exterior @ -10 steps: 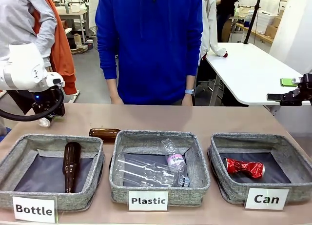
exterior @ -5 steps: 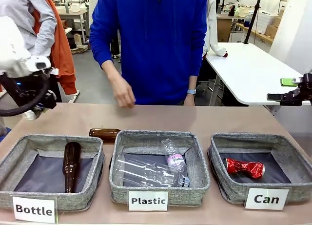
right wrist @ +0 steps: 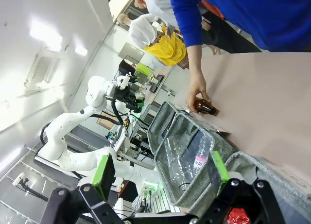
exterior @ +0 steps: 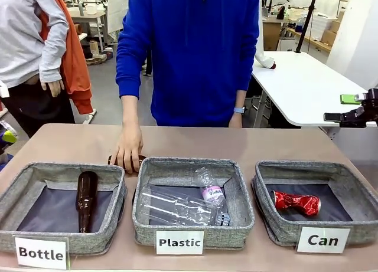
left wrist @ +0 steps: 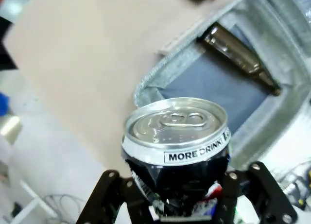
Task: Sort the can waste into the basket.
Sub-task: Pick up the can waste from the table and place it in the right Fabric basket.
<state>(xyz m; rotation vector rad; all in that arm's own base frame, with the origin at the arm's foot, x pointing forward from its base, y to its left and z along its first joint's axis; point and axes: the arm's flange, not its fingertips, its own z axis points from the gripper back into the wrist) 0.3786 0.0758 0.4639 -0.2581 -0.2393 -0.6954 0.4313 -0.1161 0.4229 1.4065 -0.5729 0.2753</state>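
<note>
Mid-carry here: left fingers (left wrist: pixel 111 187) are clamped on the dark can (left wrist: pixel 175 136), hanging by the Bottle basket (left wrist: pixel 160 83) at the desk's (left wrist: pixel 73 54) left end. Red can (exterior: pixel 295 202) already lies in the Can basket (exterior: pixel 274 223). Right fingers (right wrist: pixel 103 171) gape wide, empty. Next up, I reckon: swing across to Can, then release.

Dark can (left wrist: pixel 176 136) lower half hidden between left gripper (left wrist: pixel 180 185) fingers, brown bottle (exterior: pixel 143 159) mostly covered by person's hand (exterior: pixel 128 149), right gripper (exterior: pixel 342 107) cut off by right picture edge
</note>
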